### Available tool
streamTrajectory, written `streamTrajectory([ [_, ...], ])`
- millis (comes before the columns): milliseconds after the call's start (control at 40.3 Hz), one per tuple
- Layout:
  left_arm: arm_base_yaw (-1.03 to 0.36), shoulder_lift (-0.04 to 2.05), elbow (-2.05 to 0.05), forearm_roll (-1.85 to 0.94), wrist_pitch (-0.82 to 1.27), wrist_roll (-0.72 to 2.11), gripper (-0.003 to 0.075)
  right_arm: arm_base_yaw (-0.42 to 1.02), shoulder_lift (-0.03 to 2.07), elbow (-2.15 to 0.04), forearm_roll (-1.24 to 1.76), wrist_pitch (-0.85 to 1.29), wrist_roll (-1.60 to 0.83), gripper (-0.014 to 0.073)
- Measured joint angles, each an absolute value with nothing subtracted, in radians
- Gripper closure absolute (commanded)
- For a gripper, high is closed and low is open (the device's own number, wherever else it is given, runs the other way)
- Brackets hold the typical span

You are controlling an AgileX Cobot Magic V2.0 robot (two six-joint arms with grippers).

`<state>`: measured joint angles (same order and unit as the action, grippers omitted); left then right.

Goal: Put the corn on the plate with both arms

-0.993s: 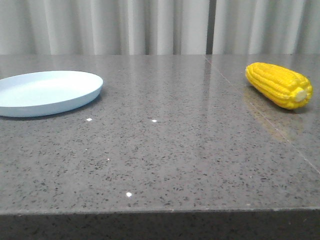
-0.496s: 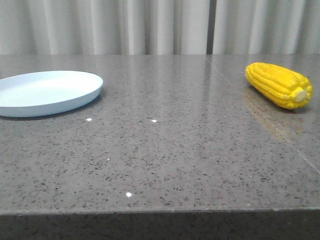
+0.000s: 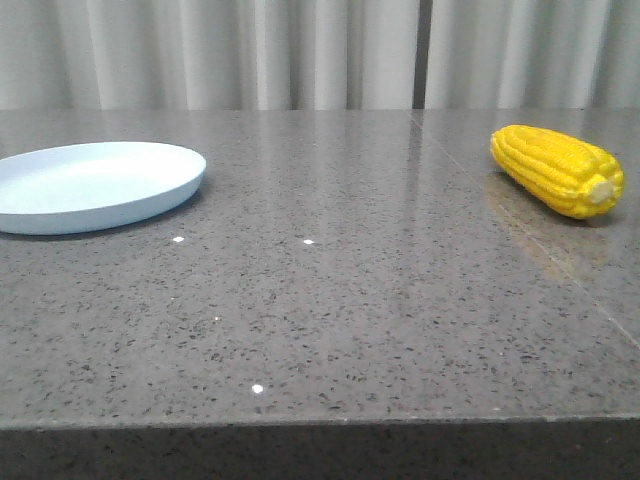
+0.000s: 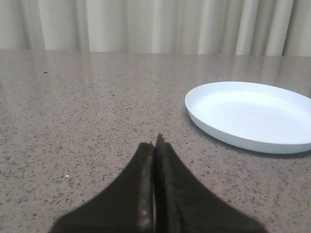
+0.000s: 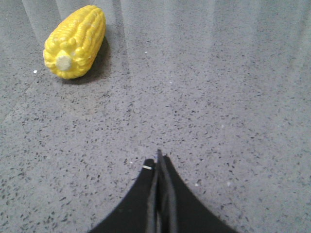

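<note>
Corn [image 3: 557,169] lying on its side at the right of the grey surface [image 3: 330,310], pale stub toward the camera; plate [image 3: 92,184] at the left, well apart from it and empty. No shift in corn or plate across the last second of the front view, so probably the very start of the task, with no reach under way. No arms anywhere in the front view. Only in the wrist views: left gripper [image 4: 154,145] with fingers clenched on nothing, near the plate; right gripper [image 5: 159,162] likewise pressed together and empty, short of the corn.
</note>
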<state>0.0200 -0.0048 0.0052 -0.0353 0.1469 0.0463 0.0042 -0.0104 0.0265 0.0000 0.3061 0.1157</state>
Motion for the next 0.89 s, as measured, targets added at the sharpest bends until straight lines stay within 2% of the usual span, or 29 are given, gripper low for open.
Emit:
streamTrajectory([
  [273,0.02,-0.005,0.005,-0.035,0.139,0.046,0.0741,0.004,-0.01,0.027,0.009,0.279,0.116,0.0662],
  [496,0.02,-0.005,-0.004,-0.035,-0.016,0.046,0.0741,0.004,-0.01,0.018,0.013,0.232,0.116,0.0662],
  [720,0.02,0.007,-0.159,-0.035,0.06,0.046,0.0741,0.004,-0.005,-0.156,0.015,0.249,0.116,0.0662],
  [893,0.02,0.16,-0.327,-0.02,0.163,0.052,0.0741,0.004,0.151,-0.363,0.015,0.335,0.116,0.0659],
])
